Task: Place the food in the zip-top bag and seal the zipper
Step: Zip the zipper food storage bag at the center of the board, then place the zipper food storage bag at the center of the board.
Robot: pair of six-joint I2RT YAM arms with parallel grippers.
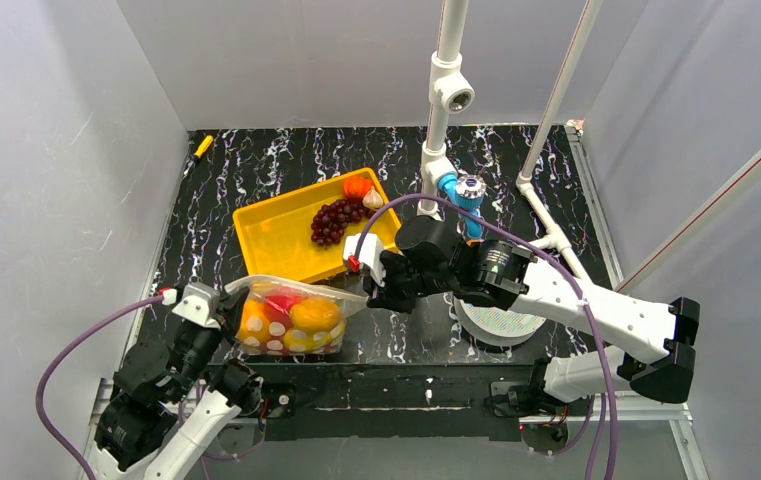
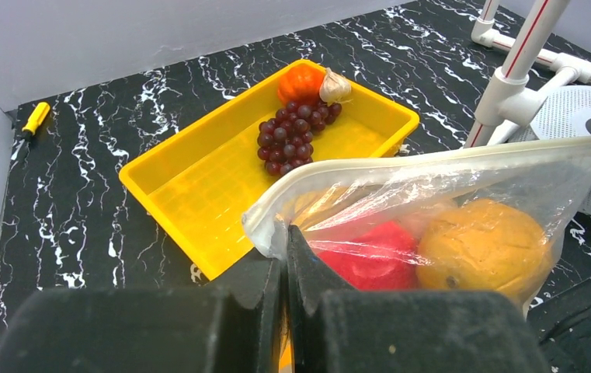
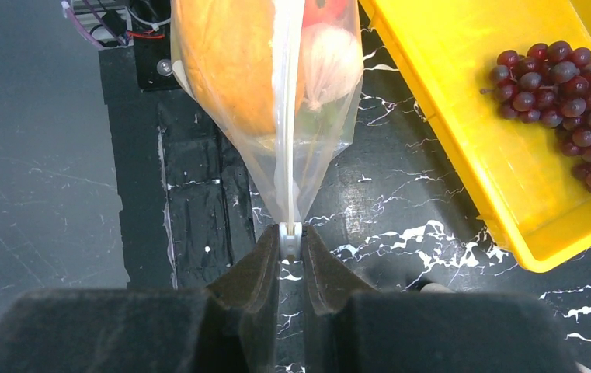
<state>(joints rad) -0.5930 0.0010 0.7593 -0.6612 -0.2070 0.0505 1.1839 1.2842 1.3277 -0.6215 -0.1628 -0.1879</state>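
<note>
The clear zip-top bag [image 1: 291, 318] hangs between my two grippers above the table's near edge. It holds red [image 2: 377, 256], orange [image 2: 484, 247] and yellow food. My left gripper [image 2: 286, 233] is shut on the bag's left mouth corner. My right gripper [image 3: 291, 237] is shut on the zipper's small slider [image 3: 291, 239] at the bag's right end. The zipper strip [image 3: 286, 116] runs straight away from it and looks closed in the right wrist view. Purple grapes [image 1: 334, 220], an orange fruit [image 1: 357, 187] and a garlic bulb [image 1: 373, 199] lie in the yellow tray [image 1: 276, 240].
A white pipe stand [image 1: 442, 110] with a blue fitting [image 1: 459, 195] rises behind the right arm. A round white spool disc [image 1: 501, 322] lies under the right arm. A yellow-handled tool [image 1: 202, 146] lies at the back left. Grey walls enclose the table.
</note>
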